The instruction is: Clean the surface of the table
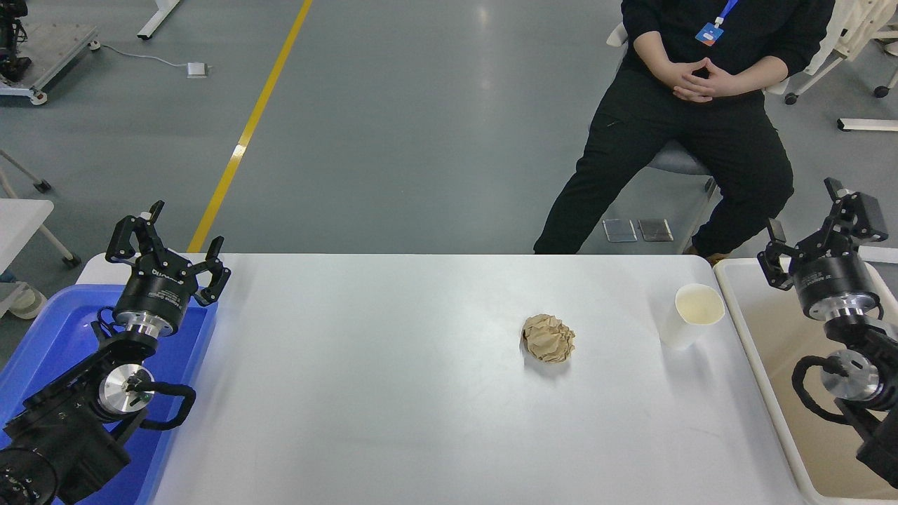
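Note:
The white table surface (393, 407) fills the lower middle of the head view. A crumpled brown paper ball (548, 338) lies on it right of centre. A white paper cup (691, 315) stands upright near the table's right edge. My right gripper (807, 221) is open and empty, held above the far end of the beige-white bin (772, 379), to the right of the cup. My left gripper (168, 238) is open and parked at the lower left, over the blue tray (49, 344).
A person in black (694, 105) sits on a chair beyond the table's far right corner, hands clasped. The blue tray flanks the table's left edge, the bin its right edge. A small white table (21, 217) stands at the far left.

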### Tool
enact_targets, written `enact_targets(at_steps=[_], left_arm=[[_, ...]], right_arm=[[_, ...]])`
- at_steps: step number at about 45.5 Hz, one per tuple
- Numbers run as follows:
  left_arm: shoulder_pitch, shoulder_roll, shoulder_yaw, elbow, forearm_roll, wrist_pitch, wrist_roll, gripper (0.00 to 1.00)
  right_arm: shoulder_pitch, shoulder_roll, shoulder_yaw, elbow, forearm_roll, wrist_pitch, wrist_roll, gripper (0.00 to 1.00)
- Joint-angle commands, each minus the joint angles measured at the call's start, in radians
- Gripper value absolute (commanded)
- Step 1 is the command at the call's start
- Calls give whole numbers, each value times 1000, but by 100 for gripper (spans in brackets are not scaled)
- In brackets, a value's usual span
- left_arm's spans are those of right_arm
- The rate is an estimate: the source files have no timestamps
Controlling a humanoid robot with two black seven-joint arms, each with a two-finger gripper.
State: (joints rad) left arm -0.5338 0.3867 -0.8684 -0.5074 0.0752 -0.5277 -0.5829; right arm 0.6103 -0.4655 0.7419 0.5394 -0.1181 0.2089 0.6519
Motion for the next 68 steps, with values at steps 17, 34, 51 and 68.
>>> enact_targets(at_steps=[17,34,51,68], left_arm=[[0,0,0,1,0,0,0,100],[0,0,0,0,0,0,0,100],[0,0,0,0,0,0,0,100],[0,0,0,0,0,0,0,100]], right_arm=[[2,1,-1,2,0,3,-2,99],[88,-134,-288,-1,-21,-5,-11,99],[388,-260,-889,1,-216,3,-17,99],[551,-306,-1078,5,-675,4,-11,99]])
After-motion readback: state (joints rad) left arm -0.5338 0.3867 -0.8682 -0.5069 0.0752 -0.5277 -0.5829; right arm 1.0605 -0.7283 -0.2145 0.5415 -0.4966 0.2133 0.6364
